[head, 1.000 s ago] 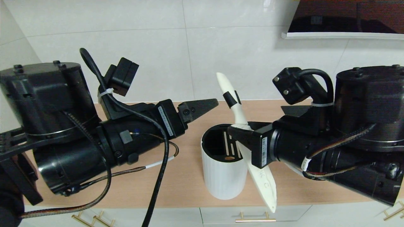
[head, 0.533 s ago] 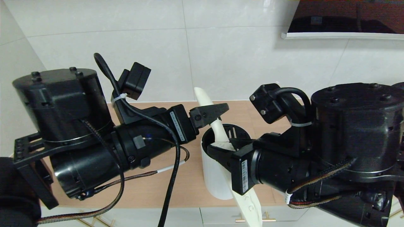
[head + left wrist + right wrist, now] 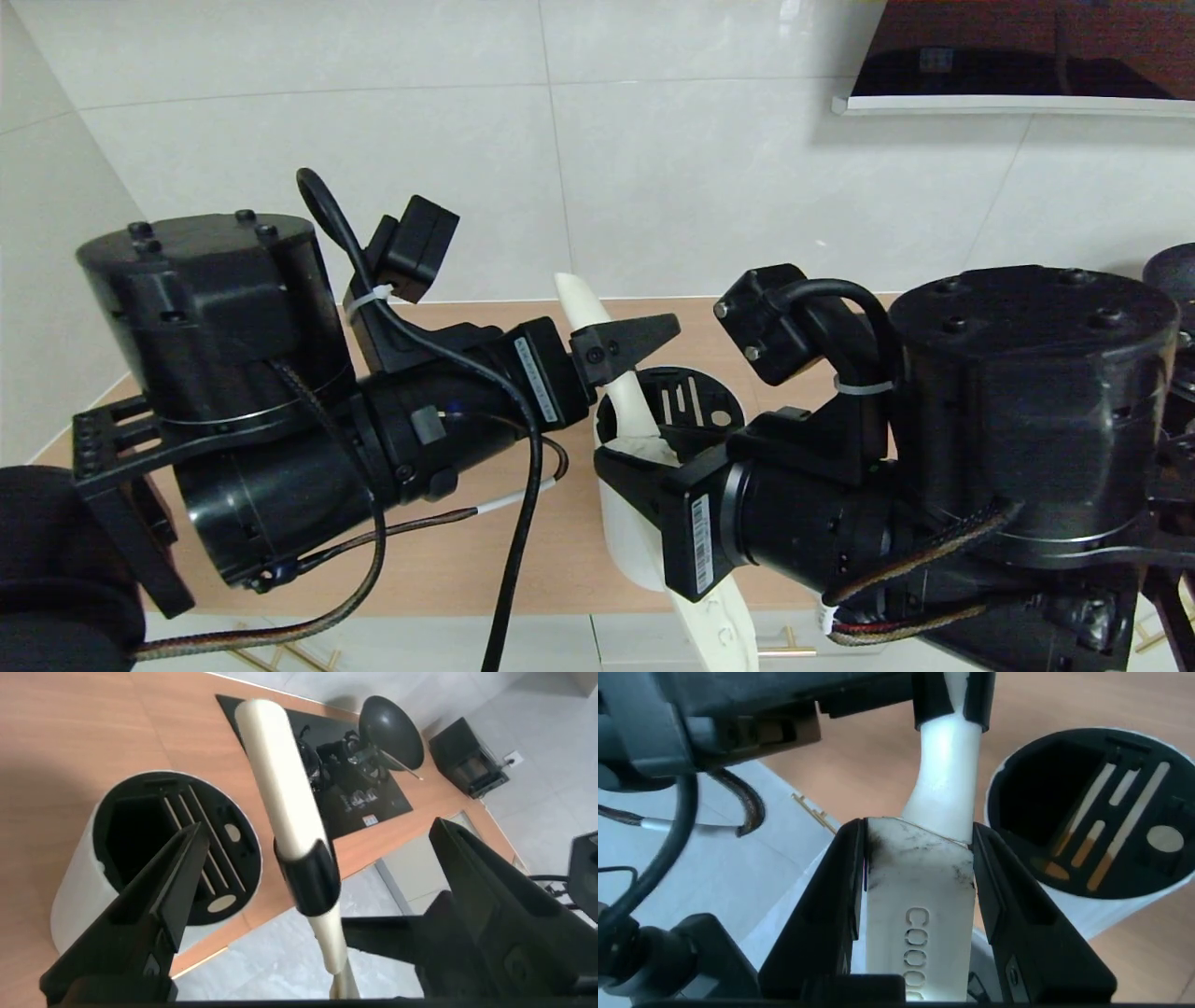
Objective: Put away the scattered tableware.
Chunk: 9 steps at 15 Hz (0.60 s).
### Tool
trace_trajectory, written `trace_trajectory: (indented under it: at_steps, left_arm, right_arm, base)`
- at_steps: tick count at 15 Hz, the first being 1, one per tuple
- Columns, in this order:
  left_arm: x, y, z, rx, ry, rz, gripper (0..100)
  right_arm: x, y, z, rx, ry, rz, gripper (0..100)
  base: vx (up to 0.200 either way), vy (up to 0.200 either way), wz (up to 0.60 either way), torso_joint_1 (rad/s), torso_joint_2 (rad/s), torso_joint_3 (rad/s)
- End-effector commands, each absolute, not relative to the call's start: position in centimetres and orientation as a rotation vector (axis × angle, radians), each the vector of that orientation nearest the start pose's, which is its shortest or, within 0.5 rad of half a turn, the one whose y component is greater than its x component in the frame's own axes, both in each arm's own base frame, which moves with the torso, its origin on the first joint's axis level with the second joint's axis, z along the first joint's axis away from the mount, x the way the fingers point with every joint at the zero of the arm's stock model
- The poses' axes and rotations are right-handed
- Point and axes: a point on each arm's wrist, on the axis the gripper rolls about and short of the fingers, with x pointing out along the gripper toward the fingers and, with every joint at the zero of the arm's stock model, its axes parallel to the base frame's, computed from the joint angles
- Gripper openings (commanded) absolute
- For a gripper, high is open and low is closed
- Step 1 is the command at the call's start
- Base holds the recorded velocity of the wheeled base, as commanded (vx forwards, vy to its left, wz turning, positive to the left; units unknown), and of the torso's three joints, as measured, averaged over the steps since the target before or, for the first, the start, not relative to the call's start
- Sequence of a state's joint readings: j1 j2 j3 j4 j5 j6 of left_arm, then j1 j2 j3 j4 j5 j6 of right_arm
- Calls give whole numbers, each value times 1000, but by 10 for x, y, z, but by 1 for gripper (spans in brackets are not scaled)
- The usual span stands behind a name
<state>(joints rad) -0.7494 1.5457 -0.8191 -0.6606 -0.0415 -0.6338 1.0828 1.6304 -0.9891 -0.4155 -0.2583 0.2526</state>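
Both arms have closed in over the past second. The right gripper (image 3: 920, 905) has carried the cream spatula (image 3: 276, 775) lower and toward nine o'clock, so its handle now stands between the spread fingers of the left gripper (image 3: 318, 854), which do not touch it. The right gripper clamps the blade. A white holder (image 3: 624, 537) stands upright at six o'clock of the handle, on a wooden countertop (image 3: 448, 560). Pale wall tiles (image 3: 653, 168) rise behind, and a dark hood (image 3: 1018, 56) hangs at one o'clock.

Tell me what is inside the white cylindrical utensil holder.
A black slotted insert lines the white cylindrical utensil holder; no tableware shows in it. From the head view, the cream plastic spatula and right claw cover its near side.
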Motion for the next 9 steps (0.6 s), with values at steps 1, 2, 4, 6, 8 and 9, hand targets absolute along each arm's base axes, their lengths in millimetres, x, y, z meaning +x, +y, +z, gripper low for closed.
trace_trajectory:
  at_steps: [1, 2, 4, 6, 8, 9]
  left_arm:
    - [200, -189, 233, -576, 312, -746, 0]
    - [200, -189, 233, -575, 314, -747, 0]
    - [200, -190, 232, -573, 319, -748, 0]
    - [201, -191, 229, -568, 327, -746, 0]
    - [201, -191, 229, -568, 329, -745, 0]
    - [201, -191, 229, -568, 328, -744, 0]
  right_arm:
    - [147, 265, 232, 97, 277, 792, 0]
    - [147, 265, 232, 99, 272, 791, 0]
    - [147, 265, 231, 98, 274, 791, 0]
    - [147, 265, 231, 98, 275, 790, 0]
    - [147, 264, 232, 100, 273, 791, 0]
    - [147, 264, 232, 101, 272, 791, 0]
  base:
    - [0, 0, 0, 0, 0, 0]
    - [0, 0, 0, 0, 0, 0]
    - [0, 0, 0, 0, 0, 0]
    - [0, 0, 0, 0, 0, 0]
    - [0, 0, 0, 0, 0, 0]
    - [0, 0, 0, 0, 0, 0]
